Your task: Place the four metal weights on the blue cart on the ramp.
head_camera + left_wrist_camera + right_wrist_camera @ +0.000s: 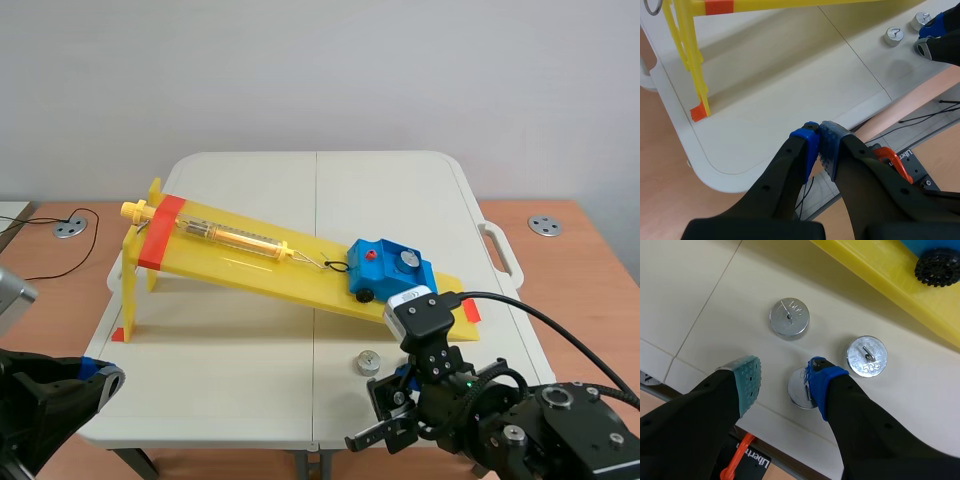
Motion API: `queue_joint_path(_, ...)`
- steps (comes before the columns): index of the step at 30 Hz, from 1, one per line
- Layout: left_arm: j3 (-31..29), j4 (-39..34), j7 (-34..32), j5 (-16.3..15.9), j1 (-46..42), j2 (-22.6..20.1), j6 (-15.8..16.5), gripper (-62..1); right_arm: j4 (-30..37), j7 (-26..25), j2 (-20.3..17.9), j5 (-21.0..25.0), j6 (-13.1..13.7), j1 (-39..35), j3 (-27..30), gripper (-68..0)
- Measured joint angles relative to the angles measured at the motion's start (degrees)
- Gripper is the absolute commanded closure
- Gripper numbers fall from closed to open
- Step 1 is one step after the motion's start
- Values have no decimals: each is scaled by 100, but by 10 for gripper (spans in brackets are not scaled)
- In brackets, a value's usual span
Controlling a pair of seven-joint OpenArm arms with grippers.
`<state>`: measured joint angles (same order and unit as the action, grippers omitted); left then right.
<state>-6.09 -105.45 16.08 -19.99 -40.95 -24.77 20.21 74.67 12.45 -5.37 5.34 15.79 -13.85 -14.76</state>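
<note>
Table edge (220, 432) lies just beside three weights (789, 317) at part-open right jaws (left jaws pressed together).

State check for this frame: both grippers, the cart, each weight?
left gripper: shut, empty.
right gripper: open, over the loose weights.
blue cart: low on the ramp.
cart weight: sitting on the cart.
first table weight: flat on the table, free.
second table weight: flat, free.
third table weight: flat, beside the blue pad, ungripped.
</note>
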Motion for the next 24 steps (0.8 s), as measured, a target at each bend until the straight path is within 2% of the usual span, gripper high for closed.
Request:
queue_joint_path(9,0,0,0,0,0,0,0,-28,-46,-127,-2,2,-92,0,2,-102)
queue_joint_path(13,0,0,0,0,0,0,0,-28,-48,-125,-2,2,-212,0,0,-11)
queue_joint_path(20,0,0,0,0,0,0,0,-28,-26,-76,-22,24,-260,0,0,-7)
queue_joint_path(24,0,0,0,0,0,0,-2,-28,411,278,-236,186,-258,-146,11,-6)
